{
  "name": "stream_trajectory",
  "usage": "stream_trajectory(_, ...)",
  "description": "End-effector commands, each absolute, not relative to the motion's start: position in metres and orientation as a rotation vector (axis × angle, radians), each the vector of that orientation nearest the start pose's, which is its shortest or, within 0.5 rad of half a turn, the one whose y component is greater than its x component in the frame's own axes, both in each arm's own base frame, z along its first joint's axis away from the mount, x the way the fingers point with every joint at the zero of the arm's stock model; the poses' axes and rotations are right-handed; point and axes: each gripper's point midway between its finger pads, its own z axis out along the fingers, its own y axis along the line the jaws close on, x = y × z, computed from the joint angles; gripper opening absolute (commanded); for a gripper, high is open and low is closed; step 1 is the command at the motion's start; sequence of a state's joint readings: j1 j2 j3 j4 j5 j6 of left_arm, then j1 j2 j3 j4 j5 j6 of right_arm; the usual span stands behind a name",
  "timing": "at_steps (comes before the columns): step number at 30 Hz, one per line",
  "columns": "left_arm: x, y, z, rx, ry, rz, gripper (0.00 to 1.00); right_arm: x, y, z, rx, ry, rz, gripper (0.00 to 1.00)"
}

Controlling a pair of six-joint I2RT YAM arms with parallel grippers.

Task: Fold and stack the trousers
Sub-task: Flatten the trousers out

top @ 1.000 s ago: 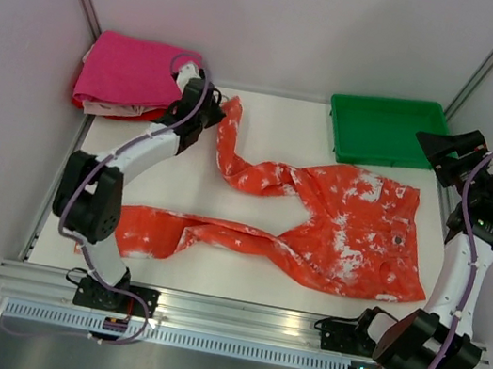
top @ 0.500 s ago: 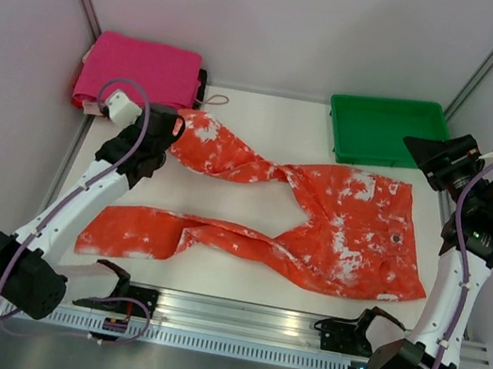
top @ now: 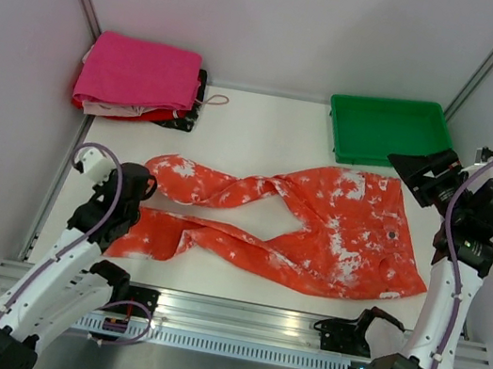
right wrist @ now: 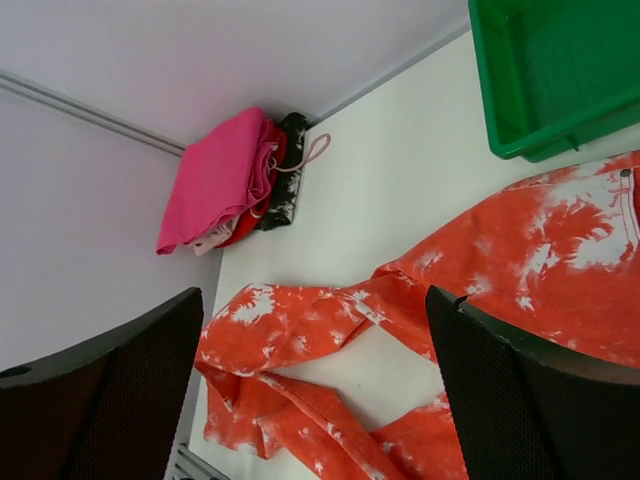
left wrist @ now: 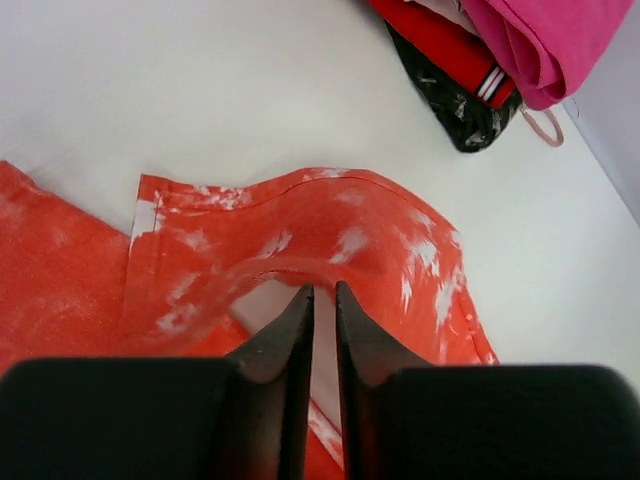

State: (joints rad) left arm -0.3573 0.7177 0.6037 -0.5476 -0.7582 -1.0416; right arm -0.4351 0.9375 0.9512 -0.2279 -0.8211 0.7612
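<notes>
The trousers point(top: 343, 230) lie spread on the white surface point(top: 264, 140) in the top view, waist end to the right, both legs running left. The far leg ends just beside the left hand point(top: 144, 183); the near leg lies closer to the arm bases, with a twist partway along it. The right hand point(top: 406, 173) hovers over the right side, between the waist end and the green tray point(top: 390, 129), its fingers spread wide and holding nothing. A folded pink cloth point(top: 140, 75) tops a small pile in the far left corner, well apart from the trousers.

From the left wrist, the left hand point(left wrist: 322, 290) sits just above the cuff of one trouser leg point(left wrist: 330, 215). Its fingers point(left wrist: 290, 330) stand a narrow slit apart, with no cloth pinched between them. The pile lies beyond, showing pink cloth point(left wrist: 545, 40), a red piece and a dark one.

From the right wrist, the two broad fingers point(right wrist: 100, 390) frame the scene far apart. Between them lie the trouser legs point(right wrist: 300, 310), the waist end reaching right, below the tray point(right wrist: 540, 70).
</notes>
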Motion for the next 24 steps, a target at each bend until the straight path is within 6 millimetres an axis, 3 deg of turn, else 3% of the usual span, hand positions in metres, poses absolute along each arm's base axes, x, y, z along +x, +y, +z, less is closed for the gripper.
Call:
stream_trajectory(1,0.267,0.003,0.171,-0.929,1.780,0.018,0.22,0.298,0.021,0.332,0.357,1.776,0.792,0.98)
stream_trajectory(5,0.282,-0.026,0.156,-0.702,1.966,-0.025,0.84,0.294,0.034,0.303,0.330,1.832,0.830,0.98)
stream_trajectory(8,0.271,-0.025,0.151,-0.716,2.041,0.012,0.95,0.290,0.030,0.274,0.350,1.896,0.765,0.97)
stream_trajectory(11,0.259,-0.018,0.154,-0.756,2.068,0.045,1.00,0.287,0.028,0.247,0.387,1.943,0.746,0.90)
stream_trajectory(15,0.251,0.004,0.152,-0.926,2.098,0.062,1.00,0.288,0.046,0.225,0.339,1.978,0.783,0.82)
stream_trajectory(16,0.254,-0.002,0.147,-0.936,2.135,0.007,1.00,0.291,0.057,0.222,0.287,1.986,0.795,0.81)
stream_trajectory(19,0.261,0.005,0.122,-1.035,2.222,-0.033,1.00,0.301,0.082,0.219,0.160,2.007,0.781,0.80)
stream_trajectory(20,0.266,0.005,0.118,-1.061,2.233,-0.063,1.00,0.305,0.088,0.218,0.134,2.016,0.765,0.80)
stream_trajectory(21,0.268,0.006,0.111,-1.090,2.247,-0.082,1.00,0.309,0.104,0.207,0.076,2.058,0.742,0.96)
stream_trajectory(23,0.277,0.001,0.099,-1.137,2.269,-0.162,1.00,0.319,0.119,0.208,0.012,2.067,0.715,0.98)
stream_trajectory(24,0.277,-0.001,0.094,-1.166,2.271,-0.182,1.00,0.325,0.128,0.197,-0.016,2.104,0.706,0.98)
